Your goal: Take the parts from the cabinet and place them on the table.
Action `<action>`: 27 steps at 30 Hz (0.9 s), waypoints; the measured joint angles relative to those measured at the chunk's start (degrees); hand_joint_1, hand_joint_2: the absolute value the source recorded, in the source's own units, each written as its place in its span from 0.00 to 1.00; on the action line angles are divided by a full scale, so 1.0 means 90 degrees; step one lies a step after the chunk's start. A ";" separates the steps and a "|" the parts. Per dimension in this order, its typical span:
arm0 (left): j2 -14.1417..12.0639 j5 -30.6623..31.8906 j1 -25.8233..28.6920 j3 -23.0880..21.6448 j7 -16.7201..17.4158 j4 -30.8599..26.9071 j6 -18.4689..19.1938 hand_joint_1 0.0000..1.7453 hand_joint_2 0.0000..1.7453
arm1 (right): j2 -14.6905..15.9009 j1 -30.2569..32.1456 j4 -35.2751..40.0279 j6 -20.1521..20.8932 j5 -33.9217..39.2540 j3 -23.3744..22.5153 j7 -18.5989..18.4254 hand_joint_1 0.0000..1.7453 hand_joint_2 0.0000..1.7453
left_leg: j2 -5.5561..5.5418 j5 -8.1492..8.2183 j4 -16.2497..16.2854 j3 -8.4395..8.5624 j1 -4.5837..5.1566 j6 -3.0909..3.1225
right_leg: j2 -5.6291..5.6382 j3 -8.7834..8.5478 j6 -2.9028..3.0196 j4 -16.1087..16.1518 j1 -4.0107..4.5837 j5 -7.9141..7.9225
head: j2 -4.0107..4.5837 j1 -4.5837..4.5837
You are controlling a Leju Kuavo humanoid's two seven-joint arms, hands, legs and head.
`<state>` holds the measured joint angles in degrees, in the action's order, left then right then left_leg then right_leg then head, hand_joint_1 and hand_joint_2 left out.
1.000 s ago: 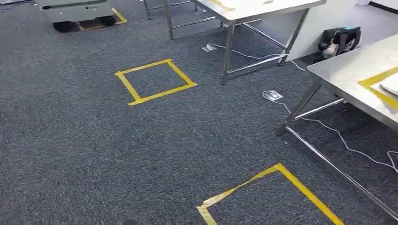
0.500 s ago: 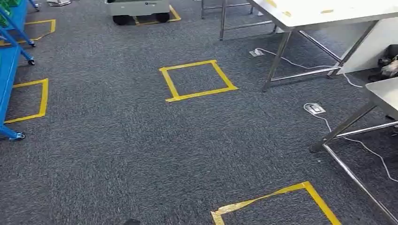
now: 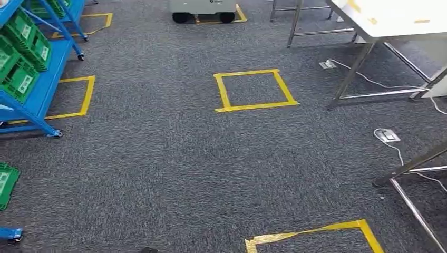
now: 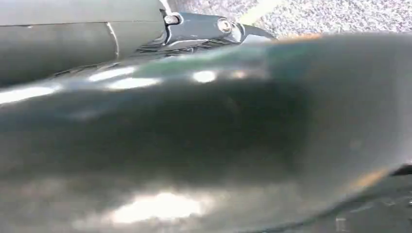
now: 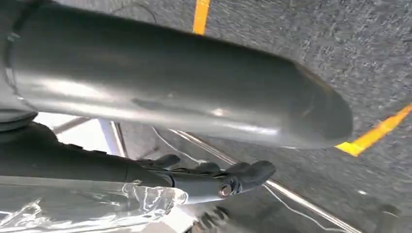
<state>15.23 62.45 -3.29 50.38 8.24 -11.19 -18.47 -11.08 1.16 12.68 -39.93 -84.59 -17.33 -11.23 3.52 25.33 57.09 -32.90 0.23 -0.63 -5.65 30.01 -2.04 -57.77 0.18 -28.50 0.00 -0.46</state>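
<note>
**A:** Head view first. What do we record?

**B:** We record grey carpet (image 3: 158,168) with the blue cabinet (image 3: 51,71) along the left edge. Green bins (image 3: 20,80) sit on its tilted shelves, and one more green bin (image 3: 6,184) sits lower down. We cannot make out parts inside them. A taped yellow square (image 3: 255,107) lies mid-floor and another (image 3: 87,95) lies just beside the cabinet's foot. A third (image 3: 311,232) lies at the bottom edge.

**A:** What stands in the way?

**B:** A wheeled grey cart (image 3: 203,6) stands at the top edge. The white table (image 3: 400,21) stands at the top right. Near its steel leg (image 3: 350,76) lie a floor socket (image 3: 387,135) and a white cable (image 3: 379,81). A second steel frame (image 3: 416,211) crosses the lower right corner.

**A:** Left wrist view?

**B:** The left hand (image 4: 194,145) is a blurred grey mass with one dark finger (image 4: 204,26) above it. We cannot tell how its fingers are set.

**A:** Right wrist view?

**B:** The right hand (image 5: 170,92) hangs over carpet and yellow tape (image 5: 374,133). Its dark fingers (image 5: 214,177) lie against a crinkled clear wrapper (image 5: 107,204). We cannot tell whether they grasp it.
</note>
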 joint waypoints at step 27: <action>0.0002 0.0095 0.0038 0.0005 0.0029 0.0000 0.0080 0.00 0.00 | -0.0032 -0.0011 0.0002 -0.0007 -0.0071 0.0012 0.0036 0.00 0.00 | -0.0364 0.0091 0.0754 -0.0371 -0.0023 -0.0075 | 0.0184 0.0033 0.0172 0.0010 -0.0041 0.0050 | -0.0002 0.0005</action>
<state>15.26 63.30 -2.95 50.42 8.50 -11.19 -17.75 -11.37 1.06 12.70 -40.00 -85.22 -17.22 -10.91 0.24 26.15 63.87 -36.24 0.03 -1.31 -3.99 30.30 -0.49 -57.68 -0.19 -28.05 -0.02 -0.42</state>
